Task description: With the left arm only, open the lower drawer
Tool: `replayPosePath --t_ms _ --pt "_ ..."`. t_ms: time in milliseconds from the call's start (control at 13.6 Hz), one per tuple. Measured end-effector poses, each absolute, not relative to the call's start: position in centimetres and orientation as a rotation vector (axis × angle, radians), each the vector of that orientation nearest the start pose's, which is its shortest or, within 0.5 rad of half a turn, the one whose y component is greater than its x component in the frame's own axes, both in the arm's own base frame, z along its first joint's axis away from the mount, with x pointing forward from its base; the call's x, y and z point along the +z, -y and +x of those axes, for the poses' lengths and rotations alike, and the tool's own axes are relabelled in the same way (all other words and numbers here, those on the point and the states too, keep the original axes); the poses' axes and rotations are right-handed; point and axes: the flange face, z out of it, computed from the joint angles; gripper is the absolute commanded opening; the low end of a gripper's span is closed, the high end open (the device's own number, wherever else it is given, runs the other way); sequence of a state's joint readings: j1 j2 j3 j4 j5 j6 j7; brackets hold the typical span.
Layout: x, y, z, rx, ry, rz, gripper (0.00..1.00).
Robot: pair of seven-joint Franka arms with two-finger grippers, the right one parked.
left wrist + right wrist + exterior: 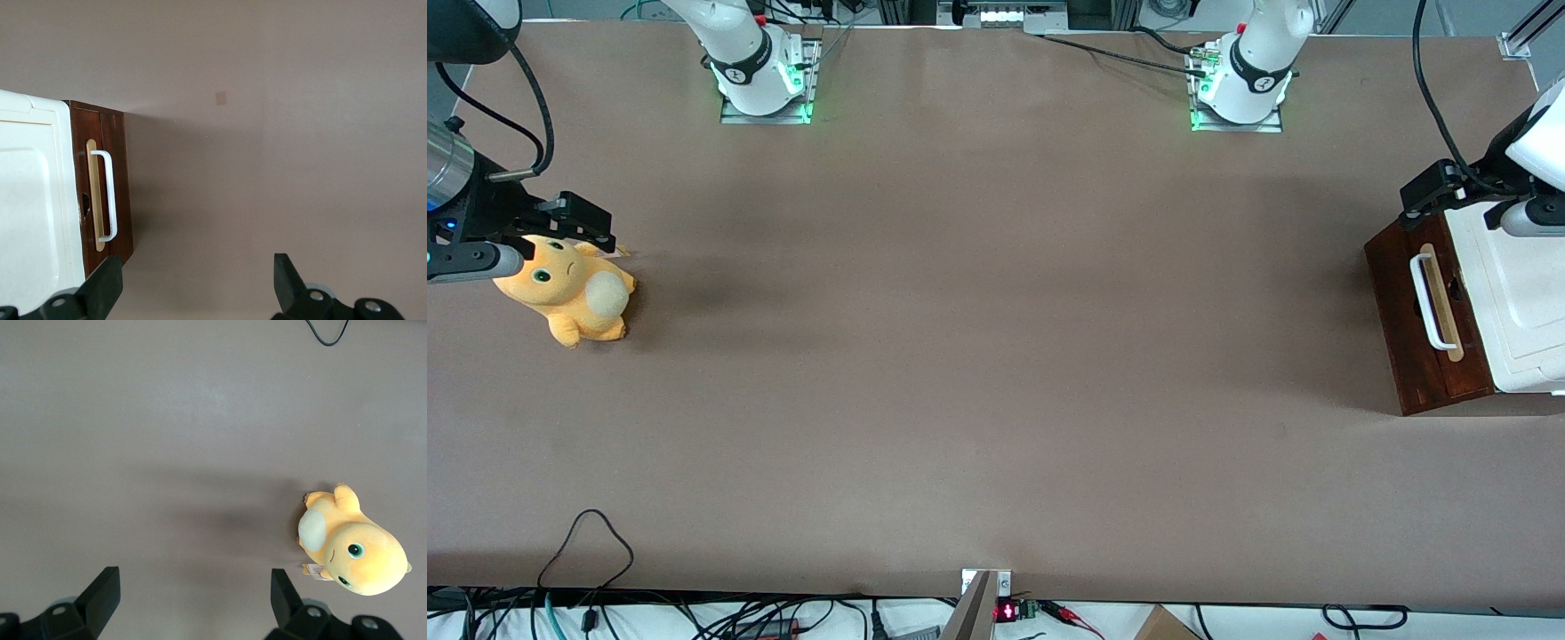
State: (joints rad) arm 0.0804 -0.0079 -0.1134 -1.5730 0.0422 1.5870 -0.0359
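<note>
Worktop [978, 356] is mostly bare brown. Cabinet [1525, 293] sits at the working arm's end, w/ the lower drawer [1423, 333] shut, its white handle [107, 193] facing the open middle. Left arm [1534, 151] hangs above the cabinet, gripper [197, 287] spread wide, holding nothing, not at the handle yet. Risk imo: the handle's thin, so a sloppy approach could clip the drawer face or slip off mid-pull & drag the whole cabinet. Plush toy [569, 293] is way off toward the parked arm's end, nothing blocking.
</note>
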Motion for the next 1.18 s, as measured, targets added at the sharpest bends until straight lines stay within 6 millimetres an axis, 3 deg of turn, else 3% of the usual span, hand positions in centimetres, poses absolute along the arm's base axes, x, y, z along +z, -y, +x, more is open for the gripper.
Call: replayPosePath --t_ms 956,1176 --pt "61.6 0.9 55.1 0.035 -0.017 -3.096 0.97" --pt "60.1 1.5 55.4 0.057 -0.059 -2.914 0.93"
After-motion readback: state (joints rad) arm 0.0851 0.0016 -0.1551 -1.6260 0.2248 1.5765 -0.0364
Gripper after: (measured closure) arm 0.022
